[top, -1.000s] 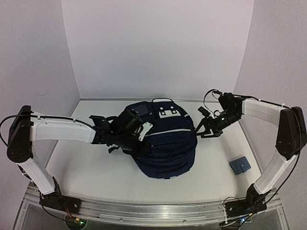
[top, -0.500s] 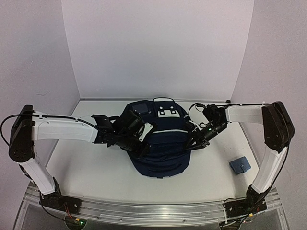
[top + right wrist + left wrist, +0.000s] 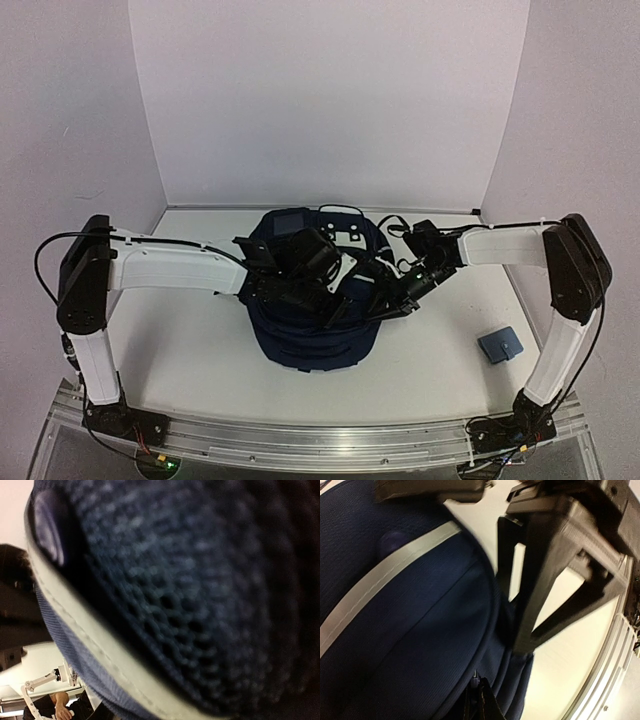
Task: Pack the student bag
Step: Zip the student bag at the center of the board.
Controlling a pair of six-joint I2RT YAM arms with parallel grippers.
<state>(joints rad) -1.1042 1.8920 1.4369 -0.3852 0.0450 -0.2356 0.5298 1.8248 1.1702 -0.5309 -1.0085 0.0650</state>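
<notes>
I count one student bag (image 3: 305,345), lying in the middle of the table (image 3: 180,350), and one small blue pouch (image 3: 500,346) well apart on the right. Two grippers touch the bag. The left gripper (image 3: 335,305) is closed on top of it, but I cannot tell what it holds. The right gripper (image 3: 387,300) is against its right side, and I cannot tell how far it is open.

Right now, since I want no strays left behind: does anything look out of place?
The small blue pouch lies alone on the table, to the right of the backpack and apart from it, not packed. Nothing looks spilled or torn.
</notes>
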